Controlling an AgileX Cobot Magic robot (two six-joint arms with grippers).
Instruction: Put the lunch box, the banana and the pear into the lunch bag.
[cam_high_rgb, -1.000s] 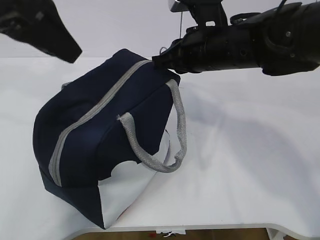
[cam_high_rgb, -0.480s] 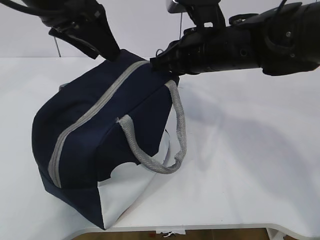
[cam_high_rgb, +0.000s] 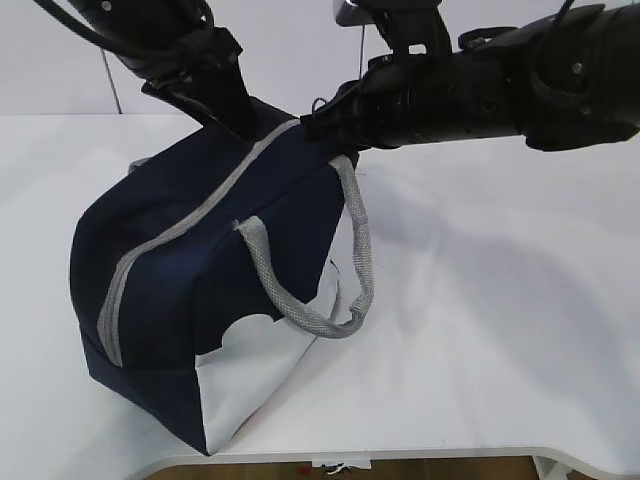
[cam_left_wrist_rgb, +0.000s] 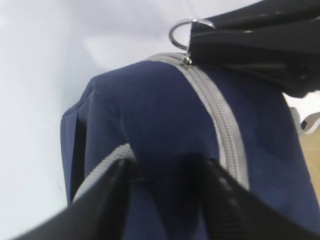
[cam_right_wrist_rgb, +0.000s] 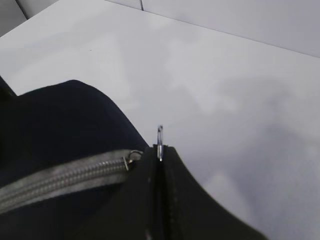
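The navy-blue lunch bag lies tipped on the white table, its grey zipper closed and its white lower panel facing the front. My right gripper is shut on the metal ring pull at the zipper's far end. The ring also shows in the left wrist view. My left gripper is open and sits on the bag's top rear. Its fingers straddle the blue fabric beside a grey handle. The lunch box, banana and pear are out of view.
The bag's front grey handle hangs loose over the white panel. The white table stretches to the right of the bag, with its front edge close below. A pale wall stands behind.
My left arm has come in from the upper left and down onto the bag's top rear. The bag has shifted slightly. My right gripper has kept its hold on the ring pull.
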